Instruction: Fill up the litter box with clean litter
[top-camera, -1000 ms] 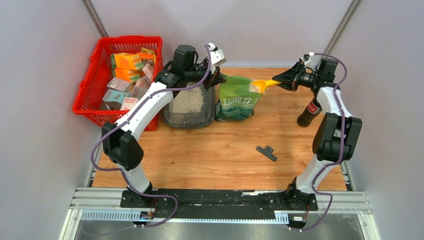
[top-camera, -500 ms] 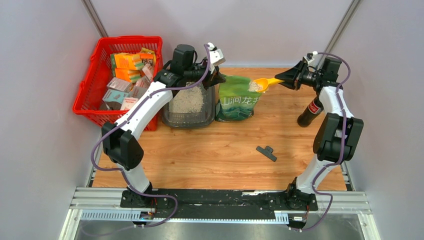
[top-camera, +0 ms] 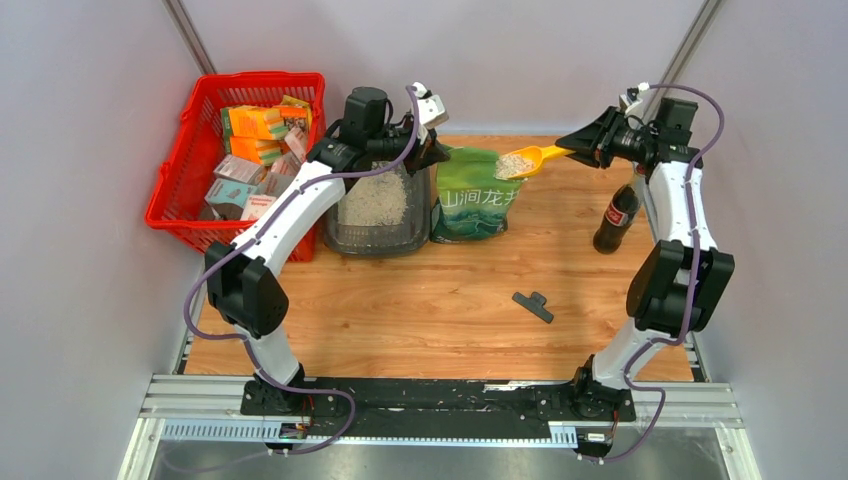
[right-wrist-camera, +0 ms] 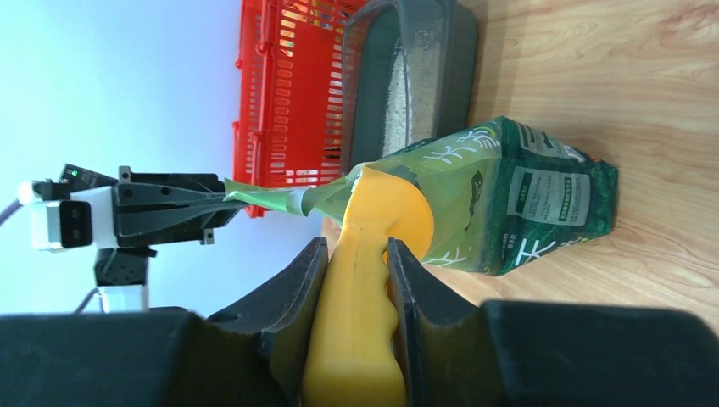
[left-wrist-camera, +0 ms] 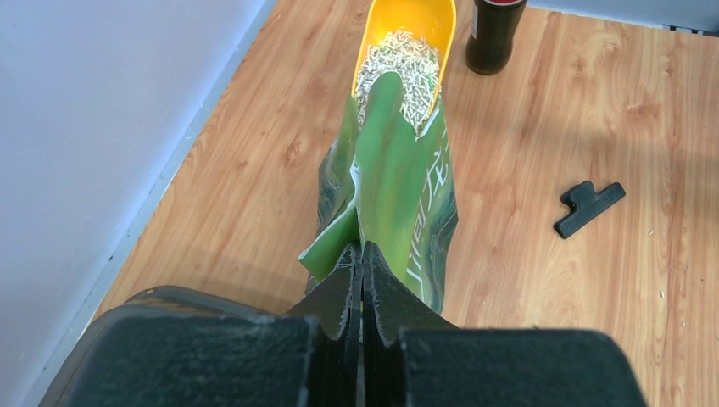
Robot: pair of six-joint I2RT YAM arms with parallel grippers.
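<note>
The dark grey litter box stands left of the green bag and holds pale clean litter. My left gripper is shut on the bag's top edge and holds it up. My right gripper is shut on the handle of the yellow scoop. The scoop is heaped with litter and hangs just above the bag's mouth. In the left wrist view the loaded scoop shows behind the bag. In the right wrist view the handle sits between my fingers, with the litter box beyond.
A red mesh basket with several cartons stands left of the litter box. A dark cola bottle stands at the right, under my right arm. A black clip lies on the wooden table in the middle right.
My right gripper has risen and drawn back to the right, lifting the scoop out of the bag's mouth with litter in it. The left arm and the bag have stayed put.
</note>
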